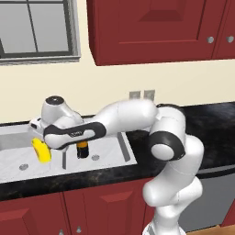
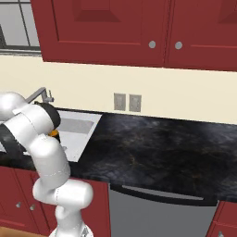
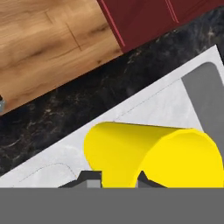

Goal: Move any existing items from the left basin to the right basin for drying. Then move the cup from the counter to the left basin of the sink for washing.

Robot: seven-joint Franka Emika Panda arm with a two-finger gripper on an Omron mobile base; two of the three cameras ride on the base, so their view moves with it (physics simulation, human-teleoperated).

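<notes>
- The jaws (image 3: 116,180) are seen in the hand view at the bottom edge, closed on the cup (image 3: 151,155); one dark fingertip stands at each side of its yellow wall.
- The cup (image 1: 41,150) is shown tilted in the left base view, held above the sink (image 1: 124,151) at the end of the white arm (image 1: 124,119). It is carried over the left part of the sink, though which basin lies beneath it cannot be told for certain.
- A black cylinder with an orange top (image 1: 82,149) is seen standing upright in the sink, just beside the forearm and to the right of the cup.
- A small round drain (image 1: 23,167) and a second one (image 1: 95,157) are visible on the pale grey metal floor.
- The worktop (image 2: 157,148), glossy black with faint speckles, is shown running to the right of the sink, over dark red cabinets (image 1: 92,211).
- A slim grey faucet (image 2: 39,95) is seen at the back of the sink in the right base view.
- Two wall outlets (image 2: 127,102) are set in the cream wall behind the worktop, below the upper cabinets (image 2: 115,28).
- A window (image 1: 36,27) is shown above the sink.
</notes>
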